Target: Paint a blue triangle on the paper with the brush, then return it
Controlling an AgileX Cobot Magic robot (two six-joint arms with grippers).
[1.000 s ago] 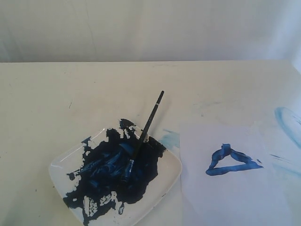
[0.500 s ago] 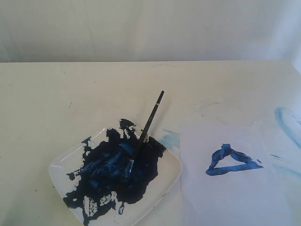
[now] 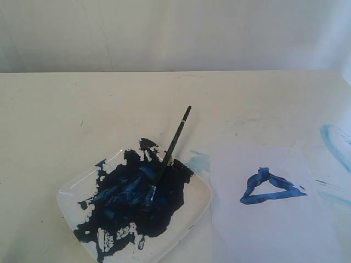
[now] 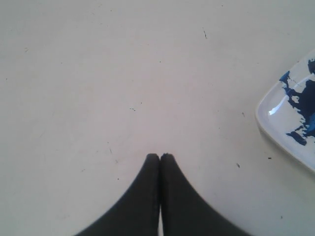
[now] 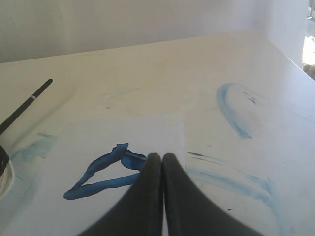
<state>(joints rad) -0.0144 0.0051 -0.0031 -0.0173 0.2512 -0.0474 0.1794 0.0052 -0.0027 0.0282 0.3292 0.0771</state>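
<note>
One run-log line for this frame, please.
blue triangle: painted on paper | brush: resting in paint dish, unheld | left pincer: shut, empty | right pincer: shut, empty, over paper

Cream tabletop (image 3: 55, 120), matte, fills most of the exterior view. Small dark specks (image 4: 133, 109) scattered over it, clearest in the left wrist view. Faint light-blue smears (image 3: 333, 141) stain the table's right side, one a curved arc near the edge. Plain whitish wall (image 3: 164, 33) stands behind the table's far edge, with faint vertical shading. Light soft, washed-out; brighter patch (image 5: 310, 49) past the table corner in the right wrist view.
</note>
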